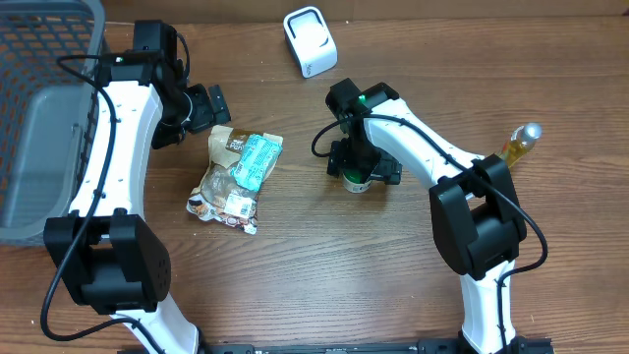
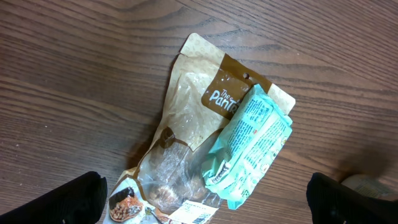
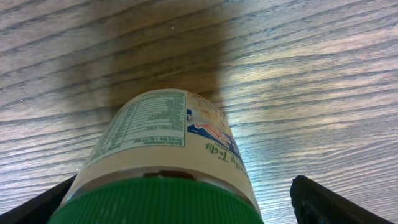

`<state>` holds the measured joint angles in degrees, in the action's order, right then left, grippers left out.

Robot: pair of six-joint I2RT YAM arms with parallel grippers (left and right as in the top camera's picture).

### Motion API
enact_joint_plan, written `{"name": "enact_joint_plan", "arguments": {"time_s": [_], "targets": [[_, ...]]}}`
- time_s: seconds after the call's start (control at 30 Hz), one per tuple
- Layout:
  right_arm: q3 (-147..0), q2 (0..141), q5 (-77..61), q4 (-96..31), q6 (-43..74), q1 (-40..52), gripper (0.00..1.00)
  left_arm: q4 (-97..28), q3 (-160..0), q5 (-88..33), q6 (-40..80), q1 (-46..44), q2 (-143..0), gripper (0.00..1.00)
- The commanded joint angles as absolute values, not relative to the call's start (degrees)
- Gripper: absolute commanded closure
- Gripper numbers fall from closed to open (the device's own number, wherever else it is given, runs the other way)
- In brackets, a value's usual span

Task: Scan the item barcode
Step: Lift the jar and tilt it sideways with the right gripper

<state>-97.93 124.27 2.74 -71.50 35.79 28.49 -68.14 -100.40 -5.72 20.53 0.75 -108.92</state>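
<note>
The right end effector (image 1: 366, 173) hangs wide open straddling the upright green-capped bottle (image 3: 163, 149), apparently not gripping it yet. The left end effector (image 2: 208, 199), also open and empty, hovers over snack bags (image 2: 186, 124).

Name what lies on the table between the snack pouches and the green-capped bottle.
Nothing lies there. In the overhead view, only bare wooden table separates the snack pouches from the green-capped bottle.

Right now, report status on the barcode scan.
Left gripper open above snack pouches. Right gripper open, straddling green-capped bottle. Nothing blocks white scanner.
</note>
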Motion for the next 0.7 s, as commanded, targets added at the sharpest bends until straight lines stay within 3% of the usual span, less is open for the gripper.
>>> {"name": "enact_joint_plan", "arguments": {"time_s": [0.0, 0.47, 0.67], "targets": [[-99.5, 124.3, 2.2, -71.4, 35.8, 28.2, 0.02, -68.1, -99.7, -5.4, 19.7, 0.7, -109.1, 0.0], [-99.5, 124.3, -0.1, -71.0, 35.8, 28.2, 0.05, -68.1, -99.7, -5.4, 19.7, 0.7, -109.1, 0.0], [-98.7, 124.3, -0.1, -70.6, 35.8, 28.2, 0.27, -68.1, -99.7, -5.4, 19.7, 0.7, -109.1, 0.0]]}}
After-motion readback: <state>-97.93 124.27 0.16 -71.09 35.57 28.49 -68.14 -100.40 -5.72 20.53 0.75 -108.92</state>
